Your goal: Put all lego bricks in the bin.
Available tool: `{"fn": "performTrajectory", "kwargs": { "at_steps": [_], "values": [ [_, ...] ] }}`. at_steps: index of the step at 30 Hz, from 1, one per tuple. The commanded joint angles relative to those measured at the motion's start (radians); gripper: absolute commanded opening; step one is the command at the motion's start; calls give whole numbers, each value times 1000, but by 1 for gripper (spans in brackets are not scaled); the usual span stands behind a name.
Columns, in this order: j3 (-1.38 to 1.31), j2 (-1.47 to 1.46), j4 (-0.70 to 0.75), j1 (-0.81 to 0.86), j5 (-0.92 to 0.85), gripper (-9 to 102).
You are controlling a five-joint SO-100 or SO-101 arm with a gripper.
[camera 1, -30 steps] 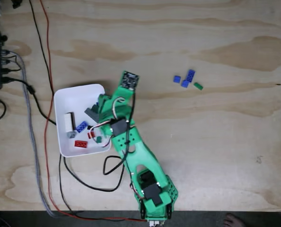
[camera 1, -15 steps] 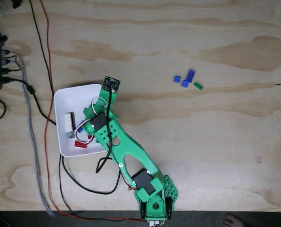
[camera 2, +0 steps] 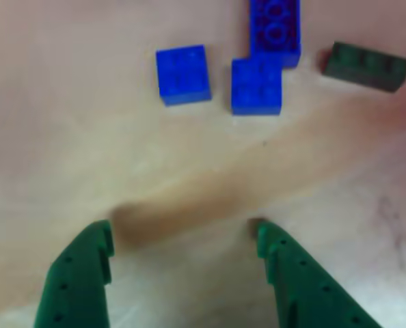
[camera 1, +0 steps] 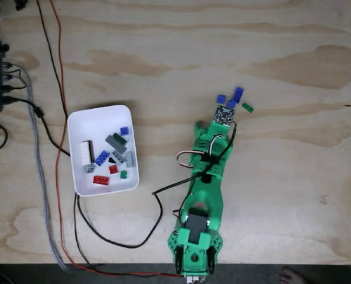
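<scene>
Hand [camera 2: 182, 236] comes in from the near edge w/ its two green fingers [camera 2: 80, 277] spread wide apart, nothing between them, just bare table [camera 2: 66, 137]. Left finger sits at bottom left, right finger at bottom right. Far side of the table, well apart from the fingers: 4 bricks in a rough row. Blue square brick [camera 2: 183, 74] at left, apart from the rest. Second blue square brick [camera 2: 257, 85] just right of it, touching a longer blue brick [camera 2: 275, 27] that runs off the far edge. Dark green brick [camera 2: 366, 65] furthest right, slightly tilted, near but not touching.
</scene>
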Motion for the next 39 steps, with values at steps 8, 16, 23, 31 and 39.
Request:
{"fn": "performTrajectory", "kwargs": {
  "at_steps": [8,16,23,31,39],
  "values": [
    [-308,-299,-31,26,15,23],
    [-341,-308,12,-6,14,18],
    [-341,-279,43,-38,15,5],
    [-396,-256,87,-46,25,4],
    [-394,-256,123,-49,26,0]
  ]
}}
